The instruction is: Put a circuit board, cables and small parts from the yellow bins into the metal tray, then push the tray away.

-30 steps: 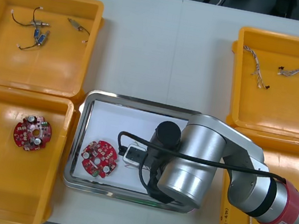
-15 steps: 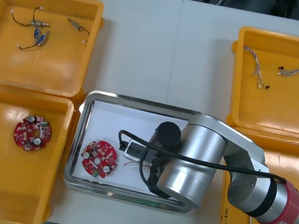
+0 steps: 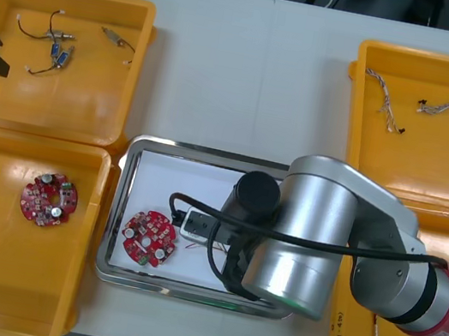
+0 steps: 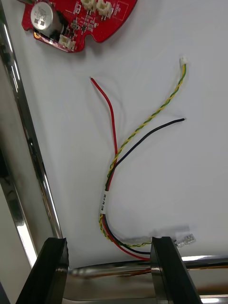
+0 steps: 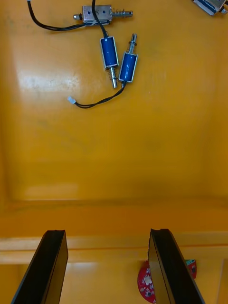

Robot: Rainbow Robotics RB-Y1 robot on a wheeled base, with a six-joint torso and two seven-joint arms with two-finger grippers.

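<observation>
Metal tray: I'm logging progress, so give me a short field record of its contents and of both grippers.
tray contents: circuit board, red and yellow cable
cable position: beside the board on the white floor, one end under one of the right gripper's fingers
right gripper: open, low over the metal tray, by its rim
left gripper: open, above the far left yellow bin
not yet in tray: small metal parts, lying in that bin

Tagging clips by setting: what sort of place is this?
Likely an electronics kitting bench: yellow bins flank a metal tray holding a red board and cable. The right pincer is open over the tray, the left pincer over a bin.
</observation>
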